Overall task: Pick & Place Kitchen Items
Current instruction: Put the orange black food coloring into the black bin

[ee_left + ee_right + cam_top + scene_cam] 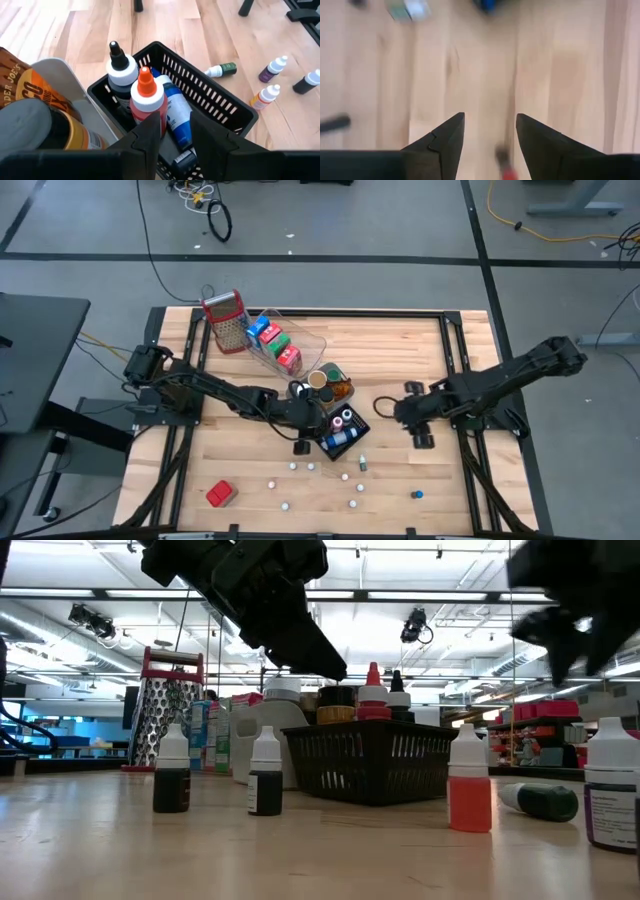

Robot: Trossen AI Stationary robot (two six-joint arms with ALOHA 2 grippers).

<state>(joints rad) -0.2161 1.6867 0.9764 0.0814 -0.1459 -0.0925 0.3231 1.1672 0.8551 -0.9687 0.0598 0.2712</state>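
Note:
A black basket (pixel 345 430) holds several small bottles, among them an orange-capped red one (pixel 146 97), a black-tipped one (pixel 120 65) and a blue one (pixel 175 112) lying flat. My left gripper (pixel 175 132) hangs open just above the basket's near corner, its fingers either side of a small dark bottle and clear of it. My right gripper (pixel 416 424) is open over bare wood right of the basket, pointing down. Several loose little bottles (pixel 345 477) stand or lie on the table toward the near edge.
A clear tray (pixel 280 345) of red, blue and green cartons and a red-topped grater (pixel 226 320) stand at the far left. A grey tray (pixel 65 85) with jars adjoins the basket. A red item (pixel 220 493) and a blue cap (pixel 417 494) lie near the front.

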